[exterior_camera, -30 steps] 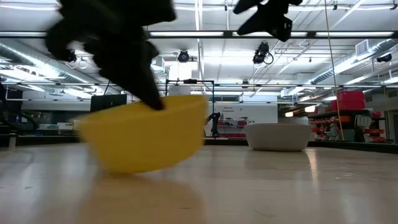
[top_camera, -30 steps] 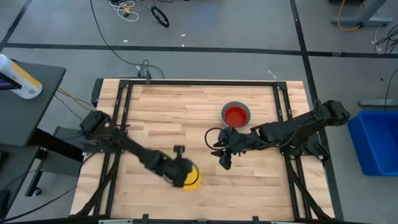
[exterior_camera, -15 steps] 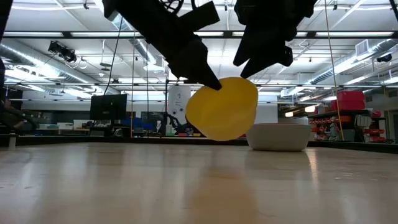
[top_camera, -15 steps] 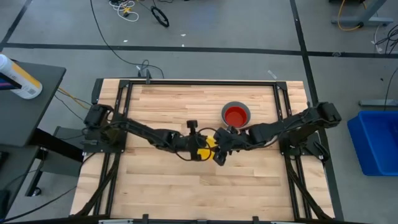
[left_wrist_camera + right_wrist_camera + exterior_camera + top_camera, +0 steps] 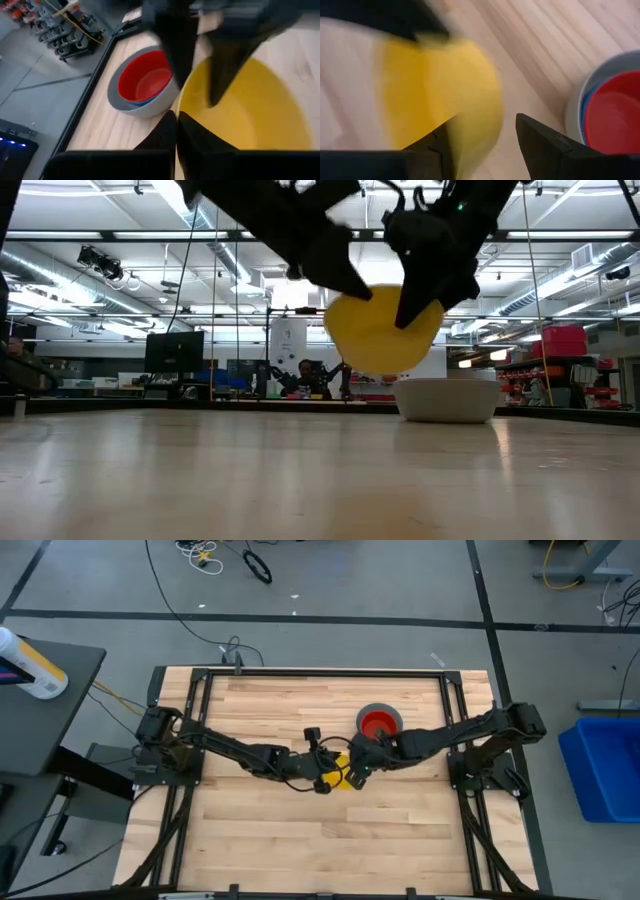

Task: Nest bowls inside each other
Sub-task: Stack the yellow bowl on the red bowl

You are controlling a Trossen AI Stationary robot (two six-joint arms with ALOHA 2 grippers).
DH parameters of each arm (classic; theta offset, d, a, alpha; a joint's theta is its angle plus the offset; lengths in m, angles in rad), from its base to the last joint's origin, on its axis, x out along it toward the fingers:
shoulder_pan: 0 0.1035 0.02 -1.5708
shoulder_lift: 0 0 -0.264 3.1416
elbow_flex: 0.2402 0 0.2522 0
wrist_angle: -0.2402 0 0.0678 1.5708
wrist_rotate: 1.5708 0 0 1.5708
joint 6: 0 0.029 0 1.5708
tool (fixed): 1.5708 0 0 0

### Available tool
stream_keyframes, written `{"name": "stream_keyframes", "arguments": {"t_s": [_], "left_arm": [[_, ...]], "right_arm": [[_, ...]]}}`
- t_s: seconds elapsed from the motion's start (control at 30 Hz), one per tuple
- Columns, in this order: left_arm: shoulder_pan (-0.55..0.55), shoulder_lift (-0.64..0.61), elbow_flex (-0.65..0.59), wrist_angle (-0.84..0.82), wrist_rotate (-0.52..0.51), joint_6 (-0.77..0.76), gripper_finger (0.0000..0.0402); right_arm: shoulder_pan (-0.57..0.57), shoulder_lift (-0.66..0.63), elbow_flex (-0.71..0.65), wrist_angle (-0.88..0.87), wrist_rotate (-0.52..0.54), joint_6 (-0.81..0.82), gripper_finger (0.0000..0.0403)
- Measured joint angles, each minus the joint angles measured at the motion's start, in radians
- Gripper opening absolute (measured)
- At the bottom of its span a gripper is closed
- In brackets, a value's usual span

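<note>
A yellow bowl (image 5: 385,340) hangs tilted above the middle of the table, also seen in the high view (image 5: 340,776). My left gripper (image 5: 176,125) is shut on its rim. My right gripper (image 5: 485,145) is open at the bowl's opposite side, one finger inside the bowl (image 5: 225,70) and one outside (image 5: 175,55). A grey bowl (image 5: 380,725) with a blue and a red bowl nested in it rests on its base on the table just beyond. My left gripper pinches the yellow bowl's rim (image 5: 179,111) between its two fingers, on the side toward the table's left. The fingers come slanting down from the left. The bowl is lifted clear of the table and tilted. I cannot tell whether my right gripper touches the rim.
The nested stack (image 5: 145,82) stands close to the far right of the yellow bowl. Bare wooden tabletop (image 5: 280,840) lies toward the near edge and the left. A black frame (image 5: 200,680) runs around the table.
My left gripper has carried the yellow bowl from near the table's front toward the far right, close to the stack, lifting it clear and tipping it. My right gripper has come down over the bowl's rim.
</note>
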Motion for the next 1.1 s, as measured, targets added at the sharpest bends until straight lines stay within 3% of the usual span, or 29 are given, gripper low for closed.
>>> {"name": "stream_keyframes", "arguments": {"t_s": [0.23,0.3,0.43,0.5,0.83,1.1], "left_arm": [[-0.027,0.002,-0.004,0.02,-0.025,0.035,0.0005],[-0.028,0.002,-0.004,0.012,-0.045,0.035,0.0005],[-0.028,0.003,-0.004,0.007,-0.048,0.021,0.0009],[-0.029,0.003,-0.004,0.014,-0.052,0.042,0.0026],[-0.028,-0.088,-0.01,-0.105,-0.26,0.092,0.0138],[-0.023,-0.127,-0.01,-0.235,-0.16,-0.027,0.0166]], "right_arm": [[-0.018,0.027,0.005,-0.015,0.031,-0.011,0.0175],[-0.018,0.033,0.006,-0.001,0.025,-0.027,0.0144],[-0.02,0.036,0.006,-0.01,0.035,-0.061,0.0028],[-0.015,0.036,0.005,-0.022,0.068,-0.077,0.0014],[-0.088,0.034,0.002,-0.219,0.204,-0.108,0.0003],[-0.202,0.026,0.002,-0.212,0.254,-0.204,0.0001]]}}
